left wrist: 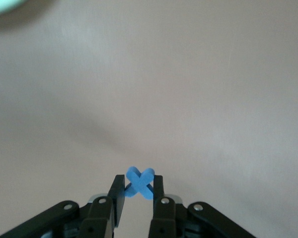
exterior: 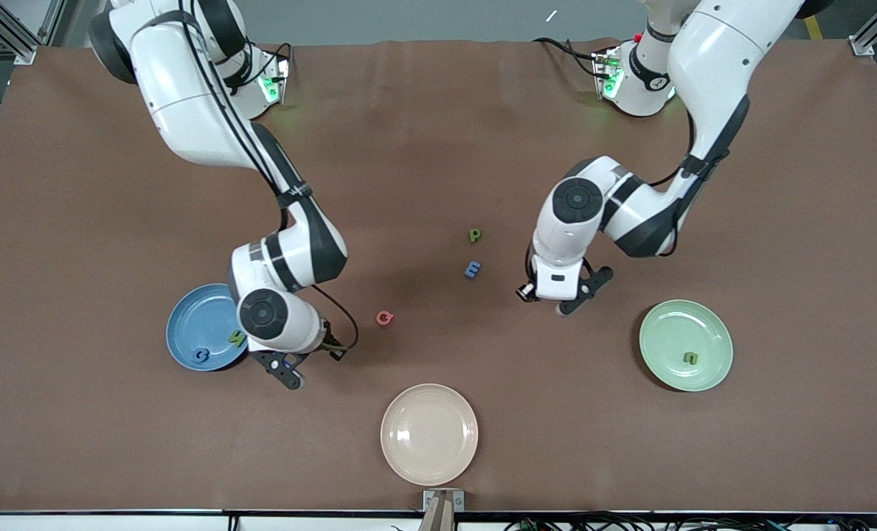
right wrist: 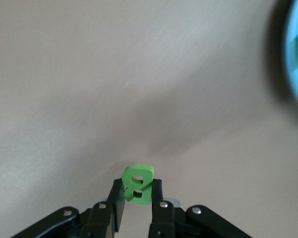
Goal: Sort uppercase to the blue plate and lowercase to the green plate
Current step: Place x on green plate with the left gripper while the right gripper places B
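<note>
The right gripper [right wrist: 137, 194] is clamped on the green B [right wrist: 137, 184], pinching the piece between its two fingers, and it hangs over bare brown desk [exterior: 438, 133] just beside the blue plate [exterior: 195, 328], at the edge of that plate that faces the beige plate [exterior: 429, 434]. On the blue plate lie two capitals already: the blue G [exterior: 201, 355] near the rim closest to the front camera, and the green N [exterior: 237, 338] partly tucked under the right arm's wrist. Over at the left arm, the left gripper [left wrist: 138, 192] is squeezed tight on the blue x [left wrist: 139, 183], the little cross sitting right at the fingertips, and it hovers over open desk between the loose letters in the middle and the green plate [exterior: 670, 324]. The green plate sits toward the left arm's end of the desk and carries one piece, the green n [exterior: 691, 358]. Three letters lie loose on the desk between the two arms: the green p [exterior: 474, 235] farthest from the front camera, the blue m [exterior: 473, 269] just nearer than it, and the red Q [exterior: 384, 318] nearer again, toward the right arm's side. The beige plate sits closest to the front camera, midway along the desk edge.
</note>
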Available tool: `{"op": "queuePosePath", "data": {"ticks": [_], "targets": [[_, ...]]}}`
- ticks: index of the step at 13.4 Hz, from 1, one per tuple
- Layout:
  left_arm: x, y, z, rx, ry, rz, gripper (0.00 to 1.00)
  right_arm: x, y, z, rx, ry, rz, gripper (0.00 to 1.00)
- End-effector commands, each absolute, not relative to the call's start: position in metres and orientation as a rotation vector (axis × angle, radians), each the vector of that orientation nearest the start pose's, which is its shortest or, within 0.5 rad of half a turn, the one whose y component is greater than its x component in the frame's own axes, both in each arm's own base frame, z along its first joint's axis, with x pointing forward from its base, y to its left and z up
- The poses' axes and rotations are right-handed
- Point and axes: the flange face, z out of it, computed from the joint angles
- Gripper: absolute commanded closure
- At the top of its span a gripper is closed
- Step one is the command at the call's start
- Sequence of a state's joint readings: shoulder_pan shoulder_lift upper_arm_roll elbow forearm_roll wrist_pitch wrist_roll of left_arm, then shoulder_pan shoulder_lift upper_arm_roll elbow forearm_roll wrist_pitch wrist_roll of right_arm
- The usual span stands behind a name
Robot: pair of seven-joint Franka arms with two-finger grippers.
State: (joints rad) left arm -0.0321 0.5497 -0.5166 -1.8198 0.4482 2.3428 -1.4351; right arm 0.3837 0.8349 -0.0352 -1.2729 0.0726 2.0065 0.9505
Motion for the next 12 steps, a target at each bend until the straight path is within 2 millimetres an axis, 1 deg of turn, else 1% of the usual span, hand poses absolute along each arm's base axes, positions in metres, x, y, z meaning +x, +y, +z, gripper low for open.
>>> {"op": "queuePosePath", "data": {"ticks": [1, 3, 5, 6, 7, 8, 10, 11, 12], "targets": [[0.599, -0.265, 0.279, -3.003, -0.889, -0.171, 1.00, 0.694, 0.211, 0.270, -3.071, 0.801, 0.264, 0.97], [0.614, -0.234, 0.281, -3.012, -0.839, -0.177, 1.00, 0.697, 0.180, 0.274, -3.102, 0.665, 0.318, 0.97], [0.627, -0.197, 0.283, -3.011, -0.774, -0.190, 1.00, 0.700, 0.144, 0.270, -3.122, 0.556, 0.366, 0.97], [0.633, -0.179, 0.284, -3.007, -0.744, -0.202, 1.00, 0.701, 0.117, 0.265, -3.144, 0.474, 0.391, 0.96], [0.639, -0.159, 0.282, -2.997, -0.690, -0.216, 1.00, 0.700, 0.100, 0.259, -3.151, 0.400, 0.421, 0.96], [0.645, -0.135, 0.279, -2.987, -0.657, -0.224, 1.00, 0.698, 0.078, 0.252, -3.148, 0.362, 0.449, 0.96], [0.649, -0.110, 0.274, -2.987, -0.577, -0.208, 1.00, 0.695, 0.044, 0.247, -3.133, 0.279, 0.473, 0.96], [0.652, -0.091, 0.269, -2.986, -0.564, -0.198, 0.99, 0.692, 0.032, 0.245, -3.126, 0.249, 0.481, 0.96], [0.654, -0.075, 0.262, -2.984, -0.570, -0.184, 0.99, 0.687, 0.027, 0.238, -3.123, 0.228, 0.483, 0.96]]}}
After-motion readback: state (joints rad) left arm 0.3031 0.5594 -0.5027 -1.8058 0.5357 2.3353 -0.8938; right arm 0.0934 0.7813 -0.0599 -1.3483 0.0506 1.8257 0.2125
